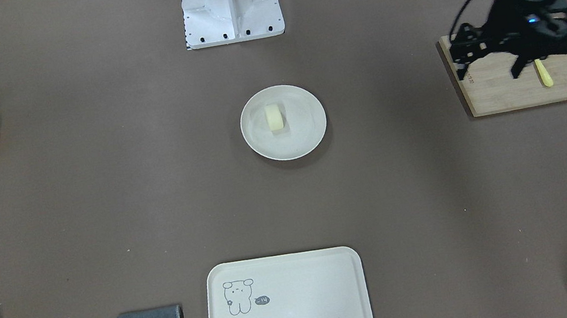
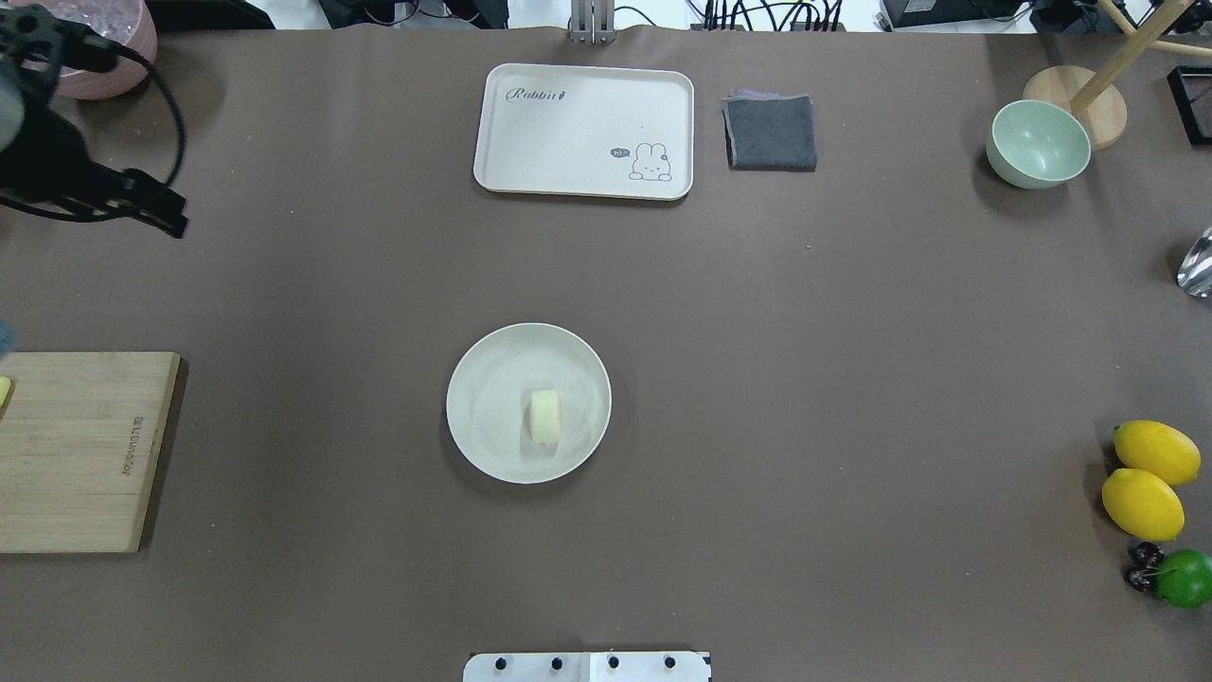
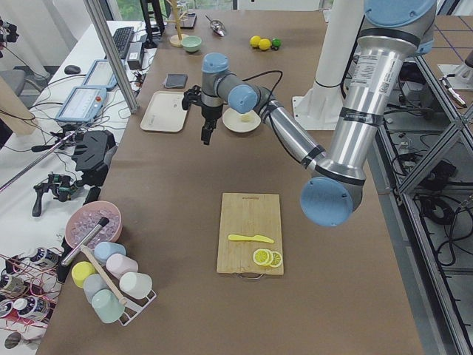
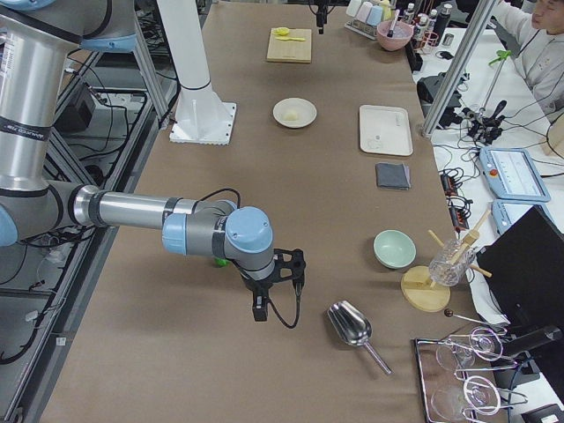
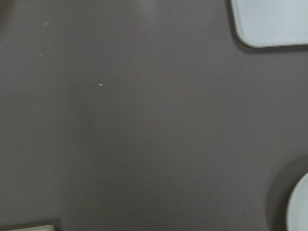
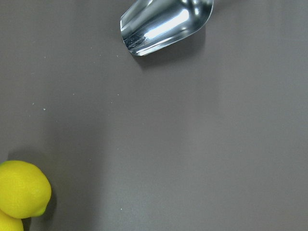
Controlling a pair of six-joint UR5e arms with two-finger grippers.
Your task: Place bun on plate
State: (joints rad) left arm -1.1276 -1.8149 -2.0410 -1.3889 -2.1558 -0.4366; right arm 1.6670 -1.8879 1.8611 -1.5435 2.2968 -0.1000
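Observation:
The bun (image 1: 275, 117) lies on the round cream plate (image 1: 308, 138) at the table's middle; the overhead view shows the same bun (image 2: 544, 417) just off the centre of the plate (image 2: 488, 379). My left gripper (image 1: 489, 74) hangs above bare table beside the wooden cutting board, far from the plate, its fingers apart and holding nothing. From overhead the left gripper (image 2: 175, 216) is at the far left edge. My right gripper (image 4: 264, 304) shows only in the exterior right view, near the lemons, and it is open. Neither wrist view shows any fingers.
The cutting board (image 1: 506, 89) carries a yellow knife (image 1: 544, 73). A cream tray with a drawing (image 2: 582, 128), a grey cloth (image 2: 770, 133) and a green bowl (image 2: 1037, 144) sit on the far side. Two lemons (image 2: 1146, 478) and a lime (image 2: 1184, 578) lie right. A metal scoop (image 4: 351, 326) lies close to the right arm.

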